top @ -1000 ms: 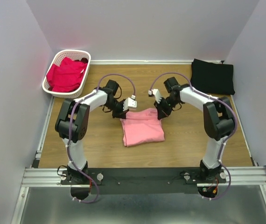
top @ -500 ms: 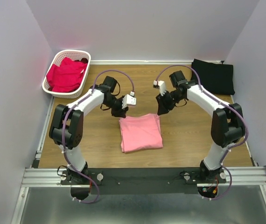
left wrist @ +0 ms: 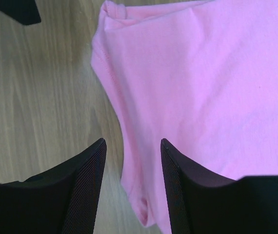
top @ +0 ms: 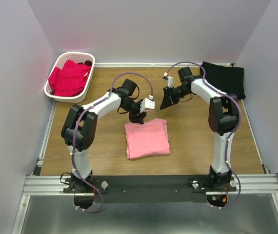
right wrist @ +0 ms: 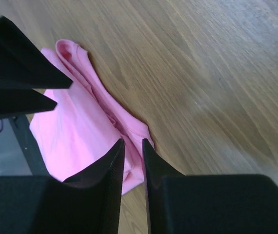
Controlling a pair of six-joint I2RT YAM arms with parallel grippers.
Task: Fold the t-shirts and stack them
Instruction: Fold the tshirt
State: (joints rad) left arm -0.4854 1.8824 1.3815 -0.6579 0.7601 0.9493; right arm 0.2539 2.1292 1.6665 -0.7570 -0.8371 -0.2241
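Observation:
A light salmon-pink t-shirt [top: 148,138] lies folded into a rectangle in the middle of the wooden table. My left gripper [top: 139,118] hovers over its far edge, open. In the left wrist view the shirt [left wrist: 202,83] shows between and beyond the fingers [left wrist: 88,175], which hold nothing. My right gripper [top: 166,103] hangs above bare wood beyond the shirt's far right corner. Its jaws [right wrist: 133,142] stand a narrow gap apart and empty, with the shirt [right wrist: 73,134] below. A black t-shirt [top: 222,80] lies folded at the far right. Magenta-red t-shirts [top: 69,78] fill the basket.
The white slotted basket [top: 56,93] stands at the far left corner. Pale walls close in the table on three sides. Bare wood [top: 197,136] lies to the right of the pink shirt. The left gripper's fingers [right wrist: 22,73] show at the right wrist view's upper left.
Both grippers have let go of the pink shirt's far edge and opened. The right one drew back toward the far side and narrowed again; the left one shifted right. The shirt lies flat.

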